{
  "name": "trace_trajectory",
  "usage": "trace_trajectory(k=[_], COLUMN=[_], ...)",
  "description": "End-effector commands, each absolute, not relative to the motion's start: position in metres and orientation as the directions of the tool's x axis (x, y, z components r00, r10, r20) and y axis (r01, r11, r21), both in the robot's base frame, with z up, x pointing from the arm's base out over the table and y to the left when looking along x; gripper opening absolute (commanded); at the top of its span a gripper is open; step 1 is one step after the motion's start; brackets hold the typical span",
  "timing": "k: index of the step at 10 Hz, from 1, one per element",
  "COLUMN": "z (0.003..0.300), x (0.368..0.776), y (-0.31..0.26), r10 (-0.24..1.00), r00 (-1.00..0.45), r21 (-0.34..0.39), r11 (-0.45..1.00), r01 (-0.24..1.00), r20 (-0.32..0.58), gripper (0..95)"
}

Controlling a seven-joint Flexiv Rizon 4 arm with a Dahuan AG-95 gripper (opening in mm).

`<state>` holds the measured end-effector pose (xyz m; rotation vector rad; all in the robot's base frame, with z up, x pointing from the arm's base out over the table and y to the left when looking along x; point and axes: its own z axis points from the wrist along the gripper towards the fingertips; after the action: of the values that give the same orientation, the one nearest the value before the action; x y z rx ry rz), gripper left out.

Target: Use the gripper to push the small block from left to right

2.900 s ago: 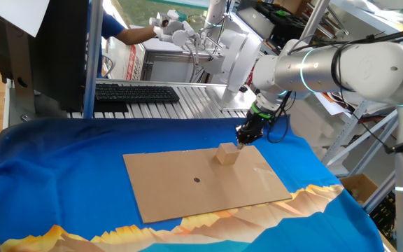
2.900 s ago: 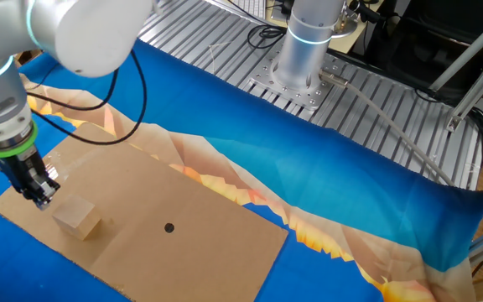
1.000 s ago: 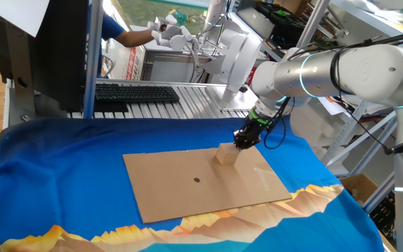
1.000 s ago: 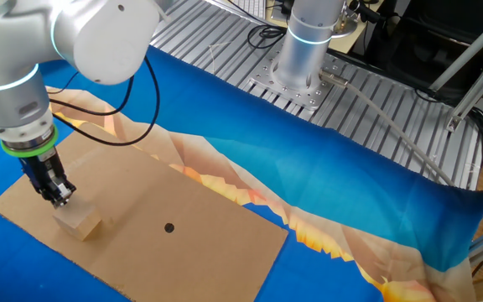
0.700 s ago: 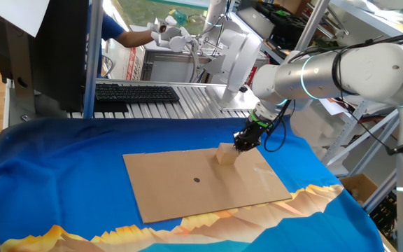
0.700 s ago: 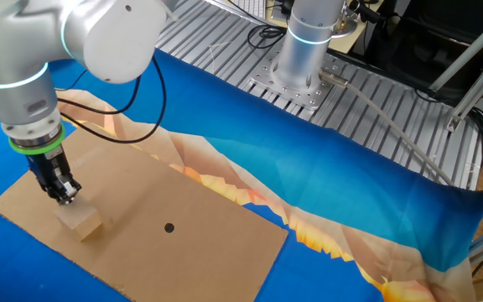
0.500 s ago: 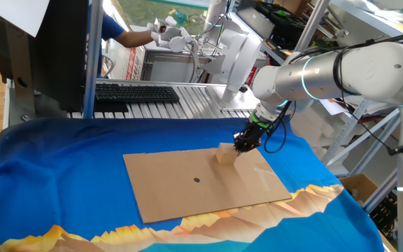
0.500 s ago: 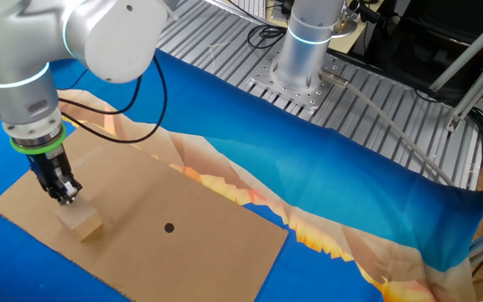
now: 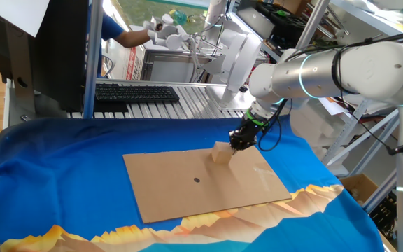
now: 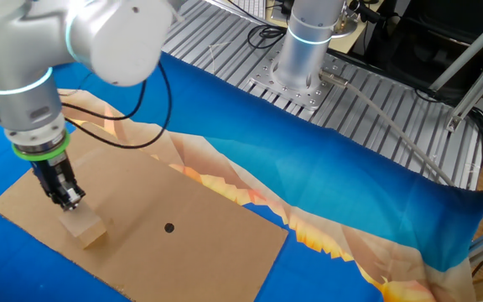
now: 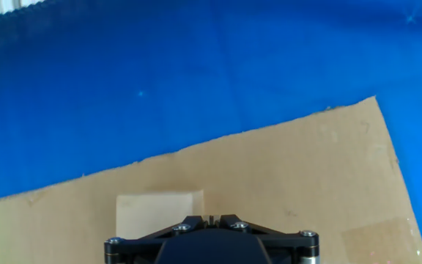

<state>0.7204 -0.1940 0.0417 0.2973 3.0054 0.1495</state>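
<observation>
Small block: the wooden cube (image 9: pixel 220 153) sits on the cardboard sheet (image 9: pixel 187 189), right of centre in one fixed view and near the sheet's lower-left end in the other fixed view (image 10: pixel 85 227); in the hand view it lies at bottom centre-left (image 11: pixel 154 213).
Gripper: the black tip (image 9: pixel 237 141) with its green ring is low over the sheet and right against the block's near upper edge (image 10: pixel 68 198); contact looks likely but cannot be confirmed.
Jaws: the narrow tips appear pressed together with no gap and nothing held between them.
Arm pose: the silver-white arm (image 9: pixel 341 66) reaches in from the right of one fixed view, wrist angled down and leftward to the block.
Edges: the hand view shows the sheet's far edge (image 11: pixel 255 132) running diagonally, close beyond the block, with blue cloth (image 11: pixel 160 66) past it.
Open room: bare cardboard stretches from the block toward the black dot (image 10: pixel 168 227) and on to the sheet's lower-right end in the other fixed view.
Surroundings: the blue cloth covers the table, with a keyboard (image 9: pixel 135 92) behind it at upper left.
</observation>
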Motion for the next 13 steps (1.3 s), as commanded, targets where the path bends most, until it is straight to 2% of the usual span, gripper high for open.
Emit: trace_trajectory(k=[1, 4, 13], z=[0.040, 0.033, 0.045], x=[0.723, 0.725, 0.733], y=[-0.192, -0.189, -0.172], r10=[0.192, 0.198, 0.218], r00=[-0.976, -0.974, -0.969], r21=[0.115, 0.120, 0.106], r11=[0.977, 0.976, 0.973], r01=[0.181, 0.184, 0.206], r20=[-0.101, -0.114, -0.118], gripper=[0.0, 0.0, 0.0])
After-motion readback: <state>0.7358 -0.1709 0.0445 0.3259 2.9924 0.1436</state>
